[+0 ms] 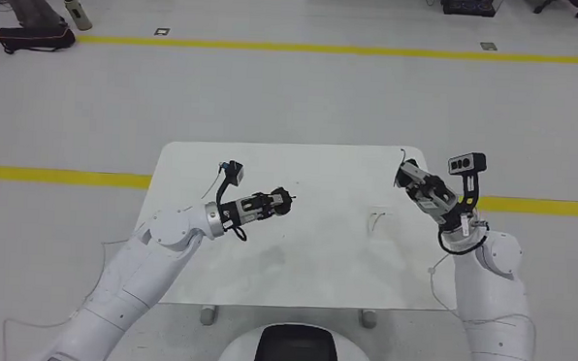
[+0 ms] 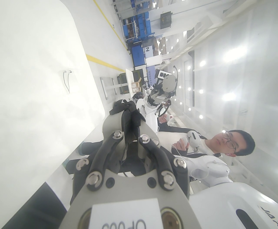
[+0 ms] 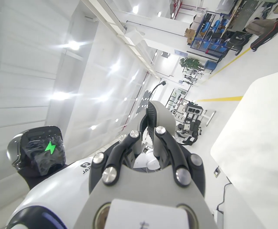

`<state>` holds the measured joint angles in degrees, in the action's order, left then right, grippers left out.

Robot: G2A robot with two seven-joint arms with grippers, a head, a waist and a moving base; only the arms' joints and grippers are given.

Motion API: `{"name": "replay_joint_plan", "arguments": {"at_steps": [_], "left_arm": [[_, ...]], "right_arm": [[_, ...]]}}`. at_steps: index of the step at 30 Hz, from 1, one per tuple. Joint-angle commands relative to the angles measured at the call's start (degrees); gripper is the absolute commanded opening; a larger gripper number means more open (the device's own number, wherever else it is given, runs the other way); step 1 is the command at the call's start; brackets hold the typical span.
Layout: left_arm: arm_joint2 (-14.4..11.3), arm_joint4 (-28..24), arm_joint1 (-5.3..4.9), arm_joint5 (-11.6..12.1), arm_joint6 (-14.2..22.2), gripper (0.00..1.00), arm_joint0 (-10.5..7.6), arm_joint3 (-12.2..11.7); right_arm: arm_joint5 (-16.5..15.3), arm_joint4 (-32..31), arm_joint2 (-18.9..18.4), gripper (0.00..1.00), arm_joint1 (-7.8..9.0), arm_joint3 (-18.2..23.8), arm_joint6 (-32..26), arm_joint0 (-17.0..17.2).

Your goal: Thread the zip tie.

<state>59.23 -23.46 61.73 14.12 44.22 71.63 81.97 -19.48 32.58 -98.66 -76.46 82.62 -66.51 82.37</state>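
The light, springy zip tie (image 3: 155,88) is pinched in the right end effector (image 3: 148,109); its free head is best taken by the closed, seemingly empty left end effector (image 2: 128,112).

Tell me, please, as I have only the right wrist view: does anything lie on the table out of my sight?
Observer: Yes, the top view shows a thin pale strip, bent into a U, lying on the table, on its right half.
Operator: Where is the left gripper relative to it?
Observer: The left gripper, shut, hangs over the table's middle, apart from the strip.
Operator: And my own gripper?
Observer: The right gripper, shut on the black zip tie, is above the table's far right corner.
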Motion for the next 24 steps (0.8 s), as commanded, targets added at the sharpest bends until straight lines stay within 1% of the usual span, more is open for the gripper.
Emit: {"name": "replay_joint_plan", "arguments": {"at_steps": [1, 4, 7, 8, 19, 21, 22, 24], "left_arm": [[0.00, 0.00, 0.00, 0.00, 0.00, 0.00, 0.00, 0.00], [0.00, 0.00, 0.00, 0.00, 0.00, 0.00, 0.00, 0.00], [0.00, 0.00, 0.00, 0.00, 0.00, 0.00, 0.00, 0.00], [0.00, 0.00, 0.00, 0.00, 0.00, 0.00, 0.00, 0.00], [0.00, 0.00, 0.00, 0.00, 0.00, 0.00, 0.00, 0.00], [0.00, 0.00, 0.00, 0.00, 0.00, 0.00, 0.00, 0.00], [0.00, 0.00, 0.00, 0.00, 0.00, 0.00, 0.00, 0.00], [0.00, 0.00, 0.00, 0.00, 0.00, 0.00, 0.00, 0.00]], "right_arm": [[0.00, -0.75, -0.45, 0.00, -0.64, 0.35, -0.12, 0.18], [0.00, -2.30, -1.30, 0.00, -1.98, 1.55, 0.36, 0.63], [0.00, -5.89, -1.31, 0.00, -3.36, 2.44, 1.50, 1.33], [0.00, -8.33, -1.21, 0.00, -3.66, 2.56, 2.17, 1.53], [0.00, -8.33, -1.21, 0.00, -3.66, 2.56, 2.17, 1.53], [0.00, -9.31, -0.75, 0.00, -3.59, 4.81, 3.17, 1.65], [0.00, -9.98, -0.47, 0.00, -3.51, 6.33, 2.38, 1.77], [0.00, -11.69, -0.44, 0.00, -3.48, 7.14, 2.37, 2.20]]}}
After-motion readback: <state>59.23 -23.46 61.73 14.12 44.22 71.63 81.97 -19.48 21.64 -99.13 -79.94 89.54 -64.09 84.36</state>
